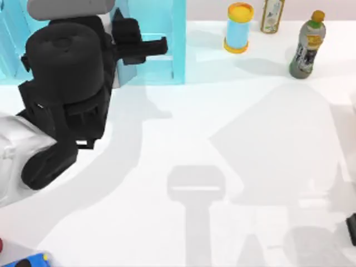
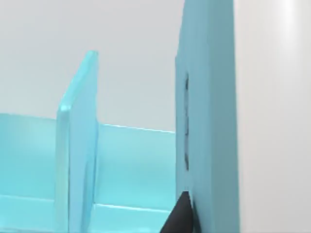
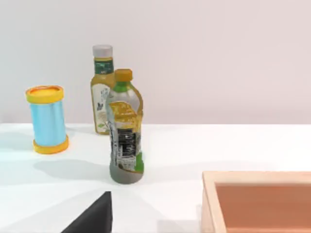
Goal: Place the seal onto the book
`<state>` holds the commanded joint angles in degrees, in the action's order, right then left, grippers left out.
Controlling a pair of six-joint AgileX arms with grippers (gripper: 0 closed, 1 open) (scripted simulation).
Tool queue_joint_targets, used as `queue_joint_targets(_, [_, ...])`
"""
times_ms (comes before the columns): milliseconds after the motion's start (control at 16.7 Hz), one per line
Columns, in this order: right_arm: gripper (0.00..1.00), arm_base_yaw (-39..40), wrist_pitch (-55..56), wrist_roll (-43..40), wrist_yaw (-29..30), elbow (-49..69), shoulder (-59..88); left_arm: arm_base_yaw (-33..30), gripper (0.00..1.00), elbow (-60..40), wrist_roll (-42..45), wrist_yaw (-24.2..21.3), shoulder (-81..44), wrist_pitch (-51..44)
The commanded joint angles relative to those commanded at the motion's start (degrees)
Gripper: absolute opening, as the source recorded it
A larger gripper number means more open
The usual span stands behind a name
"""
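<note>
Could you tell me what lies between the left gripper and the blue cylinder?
Top view: the shelf unit's side wall next to the left gripper, then bare table before the cylinder.

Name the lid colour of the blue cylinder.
Yellow lid on the blue cylinder; clearest in the right wrist view.

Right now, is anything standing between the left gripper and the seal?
Yes: the light-blue shelf unit. The left gripper is at the book standing in it at the table's far left. Where the seal lies I cannot tell. The right gripper is parked at the right edge.
</note>
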<state>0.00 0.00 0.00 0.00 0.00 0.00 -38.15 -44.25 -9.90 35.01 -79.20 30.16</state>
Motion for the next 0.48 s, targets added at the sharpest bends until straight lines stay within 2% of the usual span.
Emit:
queue_joint_targets(240, [1.0,0.0,0.0,0.0,0.0,0.0,0.0,-4.06,0.0,-3.94,-16.92,4.63,-4.8,-6.67])
queue_joint_targets(480, [1.0,0.0,0.0,0.0,0.0,0.0,0.0,-9.29,0.0,-9.01,-38.84,10.6,-11.02,-15.24])
